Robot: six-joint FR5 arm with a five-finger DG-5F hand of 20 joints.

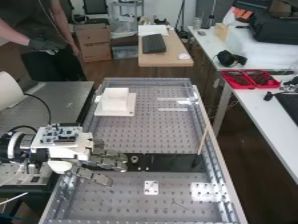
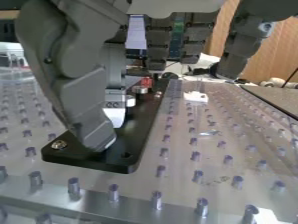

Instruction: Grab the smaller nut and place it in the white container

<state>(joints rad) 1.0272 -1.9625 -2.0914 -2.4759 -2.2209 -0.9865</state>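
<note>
High view: one hand (image 1: pixel 108 161) hovers beside what seems one nut (image 1: pixel 134 159).

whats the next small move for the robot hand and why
Probably ease the robot hand slightly toward the nut before closing: its fingers look straight over the black bar, their tips close beside the nut, so curling here might nudge it.

Black bar (image 1: pixel 169 162) partly hidden behind hand (image 1: pixel 106 159) in high view

No text, label, brand, number or sign can be read in either view.
</note>
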